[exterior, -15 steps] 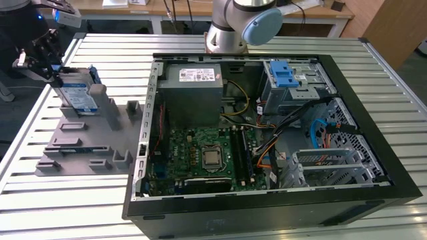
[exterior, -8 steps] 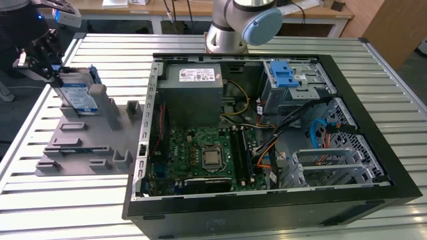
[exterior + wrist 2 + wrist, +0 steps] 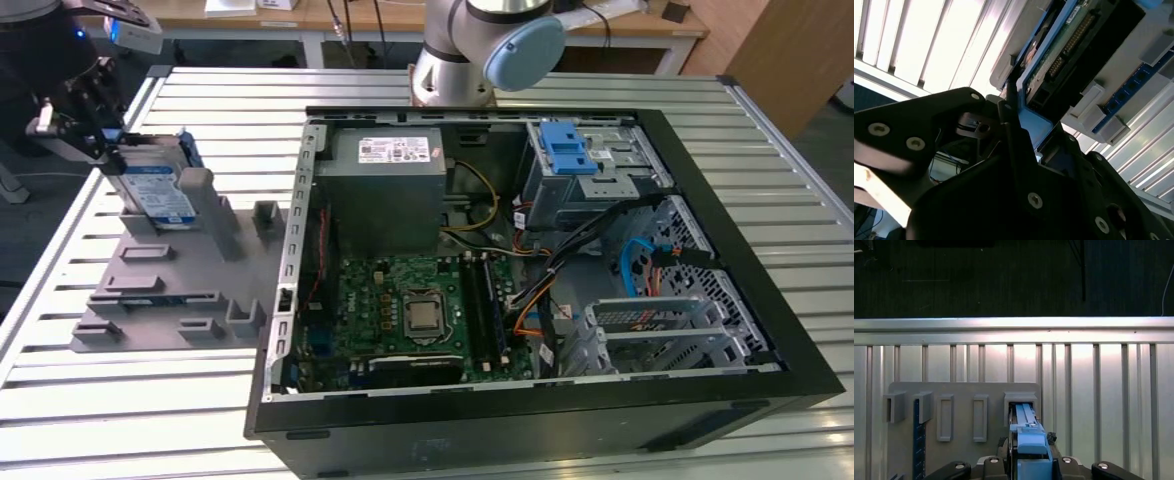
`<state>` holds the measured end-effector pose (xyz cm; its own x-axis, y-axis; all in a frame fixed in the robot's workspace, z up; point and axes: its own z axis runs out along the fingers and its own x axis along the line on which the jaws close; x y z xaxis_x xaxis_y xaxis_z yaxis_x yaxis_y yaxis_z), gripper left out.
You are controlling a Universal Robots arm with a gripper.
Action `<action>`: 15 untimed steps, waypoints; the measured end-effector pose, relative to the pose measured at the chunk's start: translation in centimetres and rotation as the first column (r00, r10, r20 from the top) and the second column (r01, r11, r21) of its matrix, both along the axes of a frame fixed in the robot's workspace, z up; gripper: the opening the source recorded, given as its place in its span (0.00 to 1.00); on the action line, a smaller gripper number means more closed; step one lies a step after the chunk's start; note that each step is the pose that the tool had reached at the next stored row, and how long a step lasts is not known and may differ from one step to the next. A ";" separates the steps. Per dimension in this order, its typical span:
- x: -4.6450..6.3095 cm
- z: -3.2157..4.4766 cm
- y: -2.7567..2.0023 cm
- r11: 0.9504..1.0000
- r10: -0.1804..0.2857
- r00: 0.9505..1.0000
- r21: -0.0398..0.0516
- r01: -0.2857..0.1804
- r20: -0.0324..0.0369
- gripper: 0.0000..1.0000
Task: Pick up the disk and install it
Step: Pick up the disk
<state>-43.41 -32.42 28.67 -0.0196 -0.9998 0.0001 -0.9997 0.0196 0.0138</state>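
Disk [image 3: 158, 200] upright in grey holder [image 3: 174, 290], top hidden in end effector's [image 3: 104, 150] grip.

In the exterior view, the grey holder [image 3: 174, 282] is hiding the bottom of the disk [image 3: 152, 194], and the top edge is cutting off the arm [image 3: 457, 60].

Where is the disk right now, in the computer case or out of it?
Out. The disk stands on edge in a slot of the grey holder, beside the open case, with the claw at its top.
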 end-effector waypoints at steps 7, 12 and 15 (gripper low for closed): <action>0.0 0.03 0.00 1.000 0.000 1.000 0.000 0.000 0.000 0.36; 0.0 0.05 0.00 1.000 0.000 1.000 0.000 0.000 0.000 0.36; 0.0 0.15 0.00 1.000 0.000 1.000 0.000 0.000 0.000 0.36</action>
<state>-43.41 -32.42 28.83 -0.0197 -0.9998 0.0001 -0.9997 0.0197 0.0139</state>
